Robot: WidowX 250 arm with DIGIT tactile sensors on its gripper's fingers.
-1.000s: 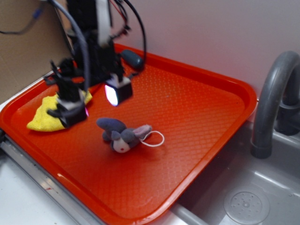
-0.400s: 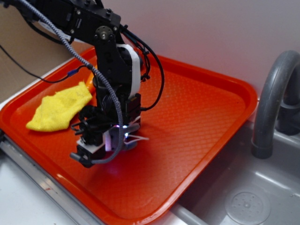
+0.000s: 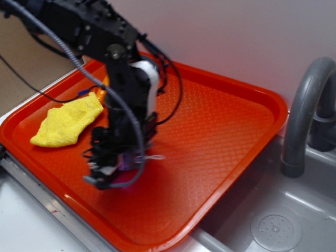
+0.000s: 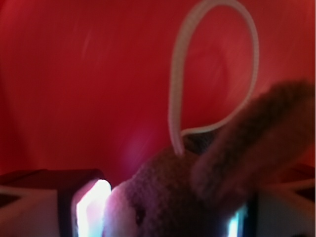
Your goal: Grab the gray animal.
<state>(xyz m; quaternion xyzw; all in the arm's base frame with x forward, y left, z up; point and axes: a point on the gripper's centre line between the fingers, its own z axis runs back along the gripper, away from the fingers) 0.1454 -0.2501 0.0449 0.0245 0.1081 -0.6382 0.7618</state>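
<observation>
- Claw (image 3: 118, 165) hangs low over the orange tray, with one pad (image 4: 91, 207) on each side of the gray animal (image 4: 197, 192); the wrist view shows the plush head filling the gap between the lit pads, but whether they are pressing on it I cannot tell.
- Orange tray (image 3: 231, 131) lies under the claw and spreads out on all sides of it.
- Robot arm (image 3: 123, 79), black with a white band, rises up and back from the claw, trailing dark cables.
- Gray sink (image 3: 283, 220) sits to the right of the claw, past the tray's edge, with a curved gray faucet (image 3: 304, 105) standing at its rim.
- Yellow cloth (image 3: 68, 121) lies crumpled on the tray, left of the claw and apart from it.
- White string loop (image 4: 212, 69) of the gray animal lies on the tray just ahead of the pads; in the outside view a bit of it pokes out to the claw's right.
</observation>
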